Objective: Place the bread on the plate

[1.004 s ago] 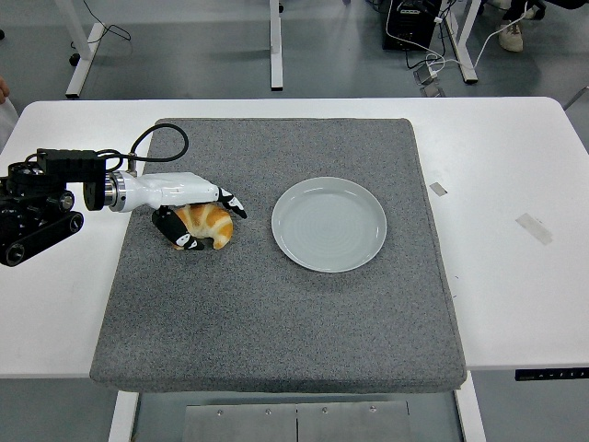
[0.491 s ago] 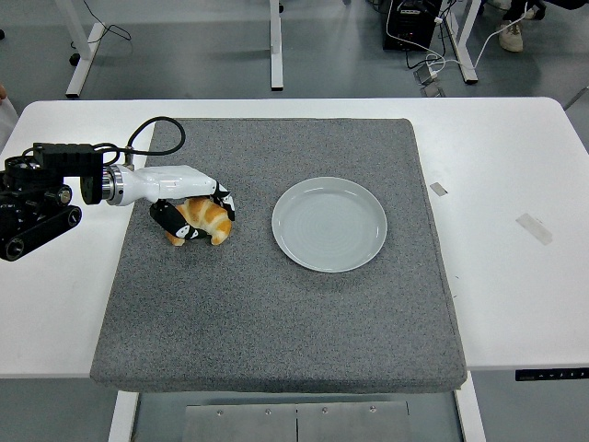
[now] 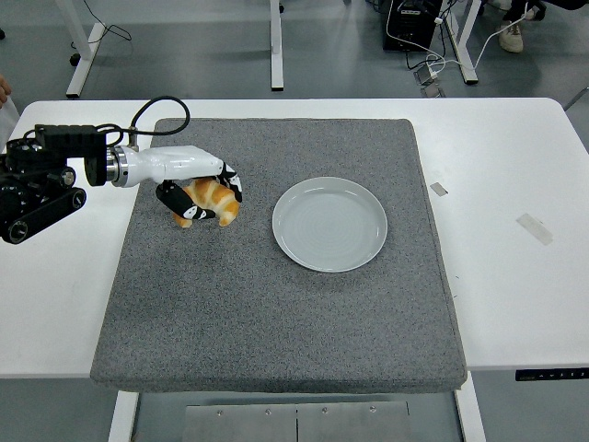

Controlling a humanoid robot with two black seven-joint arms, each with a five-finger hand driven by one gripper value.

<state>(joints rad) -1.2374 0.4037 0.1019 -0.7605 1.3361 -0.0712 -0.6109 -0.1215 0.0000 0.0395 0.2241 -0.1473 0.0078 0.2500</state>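
Observation:
A golden-brown croissant-shaped bread (image 3: 213, 199) is held in my left hand (image 3: 204, 191), whose white-and-black fingers curl around it over the left part of the grey mat (image 3: 276, 304). The bread looks lifted slightly off the mat. A pale grey-green plate (image 3: 329, 224) lies to the right of the hand, about a hand's width away, with nothing on it. My left arm comes in from the left edge. My right arm does not show.
The mat covers the middle of the white table (image 3: 515, 276). Two small pieces of tape (image 3: 534, 227) lie on the table at the right. Desk legs and cables stand on the floor beyond the far edge.
My left hand closed tighter on the bread, then rose and shifted a little up and to the right with it, toward the plate.

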